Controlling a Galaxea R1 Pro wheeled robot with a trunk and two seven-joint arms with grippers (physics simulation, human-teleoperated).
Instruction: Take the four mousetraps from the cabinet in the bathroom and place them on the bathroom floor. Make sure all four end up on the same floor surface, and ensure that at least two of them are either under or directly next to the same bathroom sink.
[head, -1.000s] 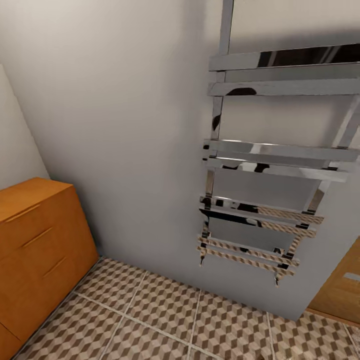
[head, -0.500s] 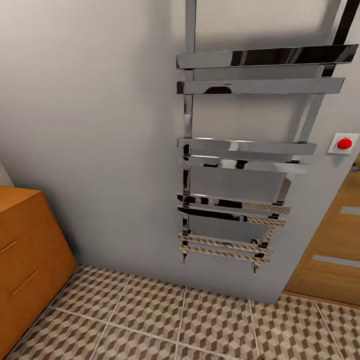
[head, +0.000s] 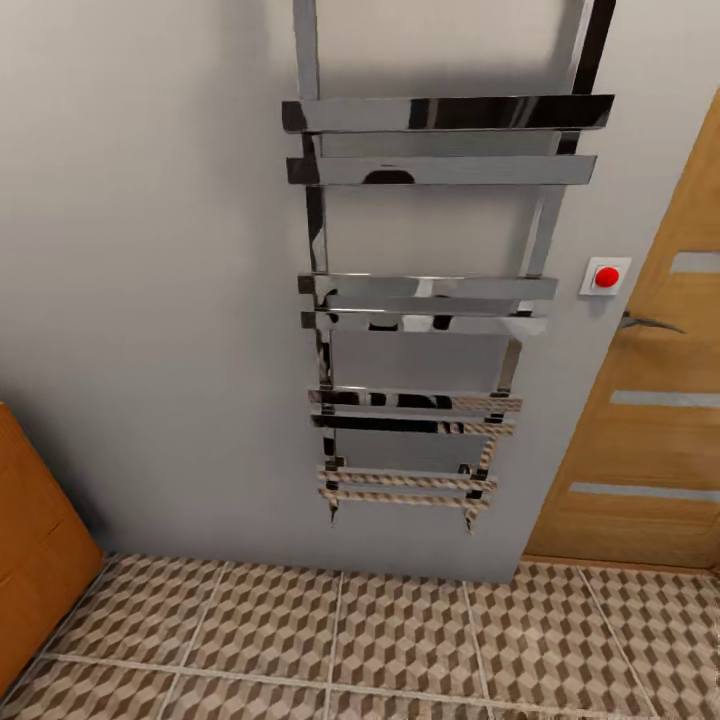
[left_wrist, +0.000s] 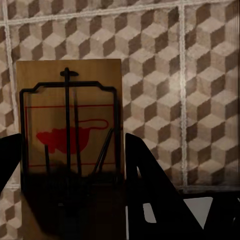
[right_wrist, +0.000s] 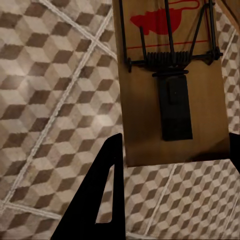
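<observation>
In the left wrist view a tan wooden mousetrap (left_wrist: 70, 90) with a red mouse print and black wire sits between the dark fingers of my left gripper (left_wrist: 72, 139), which is shut on it above the cube-patterned floor (left_wrist: 200, 75). In the right wrist view a second mousetrap (right_wrist: 150, 100) is clamped the same way in my right gripper (right_wrist: 176, 137), over the same tiles (right_wrist: 50, 75). A corner of the orange-brown cabinet (head: 30, 560) shows at the head view's lower left. The sink is out of view.
Straight ahead a chrome ladder towel rail (head: 420, 300) hangs on the grey wall. To its right are a white switch with a red button (head: 606, 276) and a wooden door (head: 650, 430) with a metal handle (head: 645, 322). Patterned floor tiles (head: 400, 630) run along the wall's foot.
The head camera has swung right: the cabinet has slid almost out at the left, and the red button and the door have come into view at the right.
</observation>
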